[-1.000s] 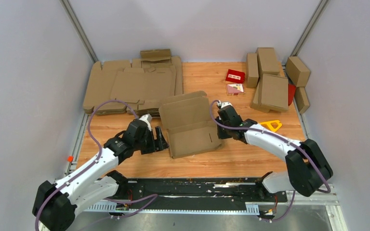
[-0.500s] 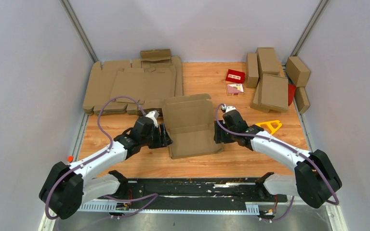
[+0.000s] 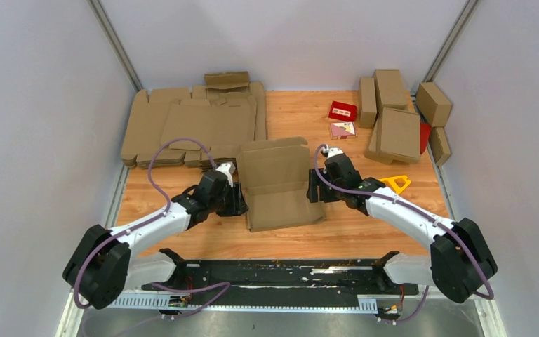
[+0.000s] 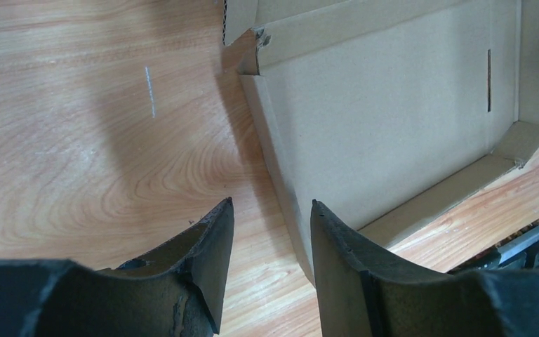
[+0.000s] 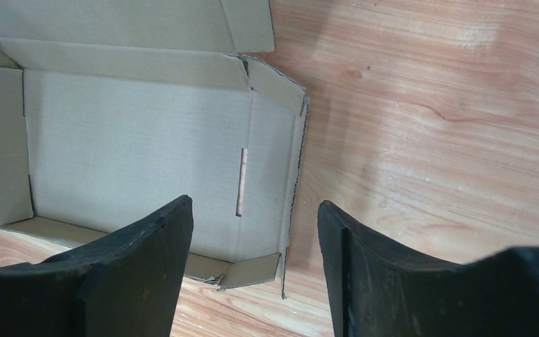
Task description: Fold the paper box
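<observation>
The paper box (image 3: 281,200) sat in the middle of the counter (image 3: 354,230), between the 2 arms. It was partly formed: its base lay flat on the wood, low side walls stood along the left and right edges, and a large back panel rose at the far edge, tilted toward the far side. A narrow slot showed in the base near the right wall.

The left gripper (image 3: 236,201) sat low at the box's left side. In the left wrist view its fingers (image 4: 200,253) were parted with a moderate gap, holding nothing, and the box's (image 4: 379,126) left wall ran into the space just ahead of them. Whether it touched either finger could not be told.

The right gripper (image 3: 314,189) sat at the box's right side. From the right wrist camera its fingers (image 5: 368,270) stood wide apart and empty, and the right wall of the box (image 5: 133,154) lay in line with the gap.

A stack of flat cardboard sheets (image 3: 196,125) lay at the far left. Several folded brown boxes (image 3: 393,116) were grouped at the far right, with a small red carton (image 3: 342,110) beside them and a yellow object (image 3: 395,184) near the right arm.
</observation>
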Robot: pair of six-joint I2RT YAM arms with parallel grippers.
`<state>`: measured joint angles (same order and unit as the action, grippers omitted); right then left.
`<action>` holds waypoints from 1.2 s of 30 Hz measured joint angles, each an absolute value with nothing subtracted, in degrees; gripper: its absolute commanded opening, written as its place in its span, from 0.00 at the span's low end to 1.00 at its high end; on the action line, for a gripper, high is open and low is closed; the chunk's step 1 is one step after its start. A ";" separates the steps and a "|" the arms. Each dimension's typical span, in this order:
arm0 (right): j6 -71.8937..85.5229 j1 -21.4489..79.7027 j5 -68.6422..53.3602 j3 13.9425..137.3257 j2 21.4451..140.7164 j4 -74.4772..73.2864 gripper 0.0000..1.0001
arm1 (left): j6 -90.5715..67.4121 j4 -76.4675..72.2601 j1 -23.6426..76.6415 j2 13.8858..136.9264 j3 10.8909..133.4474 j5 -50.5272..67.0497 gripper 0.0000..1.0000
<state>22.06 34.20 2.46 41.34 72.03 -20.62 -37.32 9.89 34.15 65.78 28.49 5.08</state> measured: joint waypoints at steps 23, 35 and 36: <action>21.80 34.15 4.27 41.06 72.44 -20.23 0.88 | -35.38 13.08 38.11 74.39 34.63 0.69 0.35; 23.05 33.95 12.29 41.06 79.85 -20.03 0.68 | -33.45 19.99 40.77 78.94 40.80 -5.45 0.04; 23.24 33.93 12.49 41.06 80.51 -20.23 0.66 | -33.45 20.01 40.80 78.98 40.84 -5.65 0.03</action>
